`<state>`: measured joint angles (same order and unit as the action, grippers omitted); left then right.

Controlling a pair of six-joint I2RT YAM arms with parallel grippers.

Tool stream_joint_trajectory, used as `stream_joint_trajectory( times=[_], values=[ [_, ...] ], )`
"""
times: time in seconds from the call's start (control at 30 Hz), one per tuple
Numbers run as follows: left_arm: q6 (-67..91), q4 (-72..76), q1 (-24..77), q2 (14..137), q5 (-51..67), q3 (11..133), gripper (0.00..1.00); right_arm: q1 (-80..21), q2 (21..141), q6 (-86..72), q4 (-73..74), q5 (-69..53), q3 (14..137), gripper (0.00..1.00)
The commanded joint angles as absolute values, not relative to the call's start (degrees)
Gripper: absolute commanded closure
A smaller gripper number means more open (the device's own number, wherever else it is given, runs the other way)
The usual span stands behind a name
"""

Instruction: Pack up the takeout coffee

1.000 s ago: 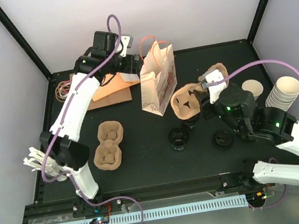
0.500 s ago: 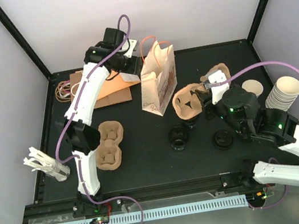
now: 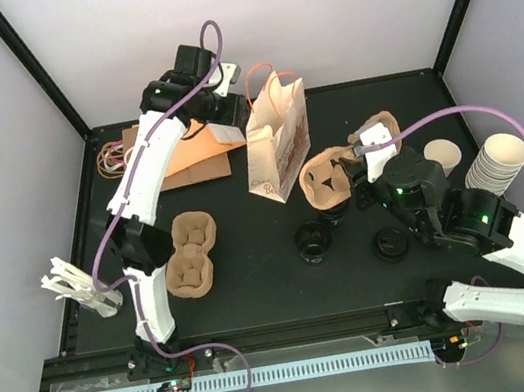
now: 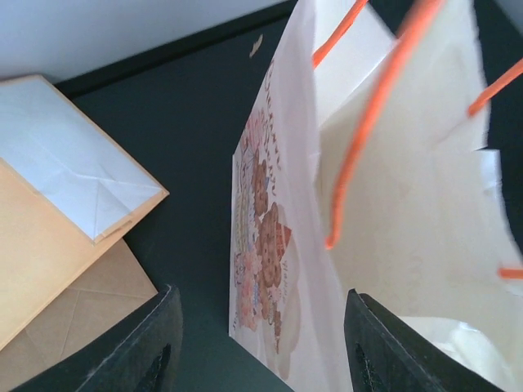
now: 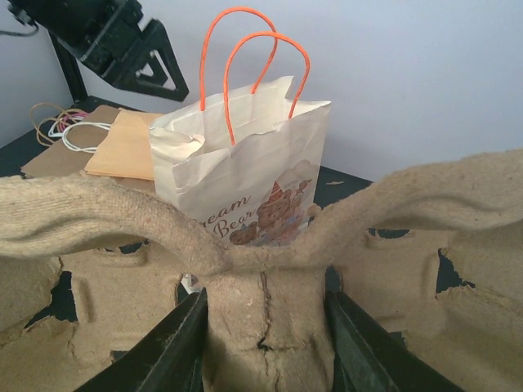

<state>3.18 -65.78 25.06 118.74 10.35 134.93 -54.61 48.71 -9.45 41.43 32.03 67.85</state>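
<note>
fingers pinching carrier ridge, right wrist only

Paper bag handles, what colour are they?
Orange. The handles show best in the right wrist view, looping above the white bag.

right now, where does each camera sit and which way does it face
top external: above and behind the bases, looking down on the table; both arms show
left wrist: on the left arm, looking down into the paper bag; the open left gripper shows at the bottom edge
right wrist: low, facing the back wall over the pulp carrier that the right gripper clamps
shared: all three see the bag
</note>
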Motion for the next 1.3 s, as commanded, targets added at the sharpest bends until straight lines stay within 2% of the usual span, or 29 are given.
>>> stream_joint_trajectory(
  times=[0.0, 0.4, 0.8, 0.87, 1.0, 1.1, 1.27],
  values=[
    [4.52, -63.18, 24.96, 113.99, 11.73, 136.47, 0.43, -54.49, 48.30, -9.84, 39.74, 32.78, 67.64, 0.60],
    [4.57, -68.20, 25.58, 118.72, 13.58, 136.68, 0.44, -54.49, 47.21, -10.11, 39.12, 32.64, 66.46, 0.60],
    [5.81, -69.53, 28.33, 120.61, 8.20, 138.10, 0.47, -54.49, 47.11, -10.81, 39.41, 32.35, 65.83, 0.60],
    [6.17, -69.91, 28.36, 120.97, 7.30, 138.31, 0.52, -54.49, 46.91, -10.89, 39.60, 32.39, 65.83, 0.60],
    [6.67, -71.17, 28.47, 120.71, 6.97, 139.35, 0.81, -54.49, 46.29, -10.82, 39.97, 32.60, 65.71, 0.60],
    [6.68, -71.21, 28.72, 118.96, 6.26, 139.39, 0.97, -54.49, 46.06, -10.73, 39.97, 32.53, 65.74, 0.60],
    [6.51, -72.15, 28.80, 115.06, 4.65, 139.28, 0.98, -54.48, 46.05, -10.72, 40.01, 31.94, 65.95, 0.60]
  ],
)
